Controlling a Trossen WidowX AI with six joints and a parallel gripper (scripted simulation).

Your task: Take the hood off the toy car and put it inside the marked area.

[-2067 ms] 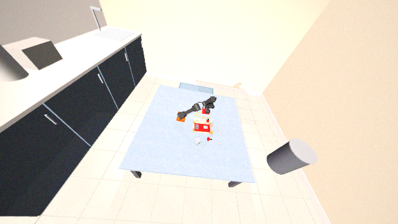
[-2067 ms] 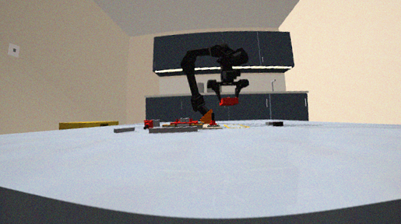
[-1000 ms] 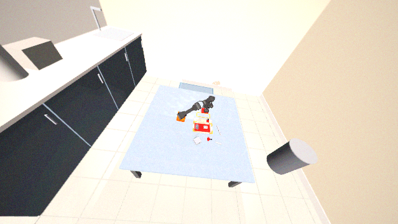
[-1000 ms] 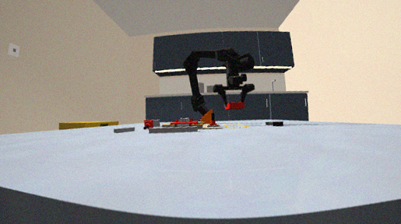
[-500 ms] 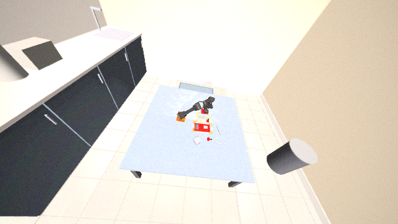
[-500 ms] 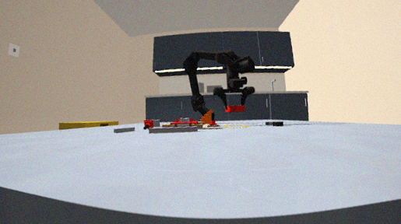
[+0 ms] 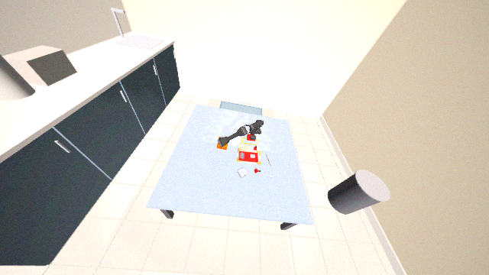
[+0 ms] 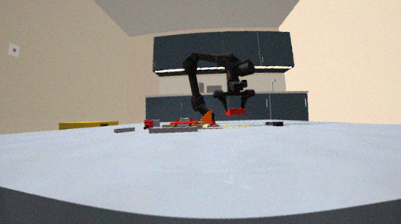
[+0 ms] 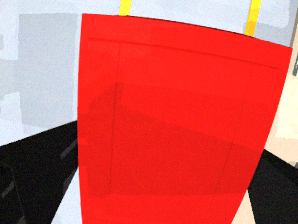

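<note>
The red hood point(image 7: 250, 137) point(image 8: 235, 112) point(image 9: 175, 110) is a flat panel held level above the table. My gripper point(image 8: 235, 109) point(image 9: 169, 143) is shut on it, with one dark finger at each side. The marked area, a yellow outline point(image 7: 241, 141) point(image 9: 125, 7), lies on the table below; its lines run out from under the hood's far edge in the wrist view, and the hood hides the rest. The red toy car point(image 7: 247, 156) point(image 8: 184, 122) stands beside the marked area, without a hood in the gripper's reach; its details are too small to tell.
An orange piece point(image 7: 221, 146) point(image 8: 207, 117) is by the arm's base. A pale block point(image 7: 242, 173), a small red and black piece point(image 7: 257, 170) and a thin rod point(image 7: 268, 160) lie around the car. A black block point(image 8: 274, 123) lies right of the gripper in the exterior view.
</note>
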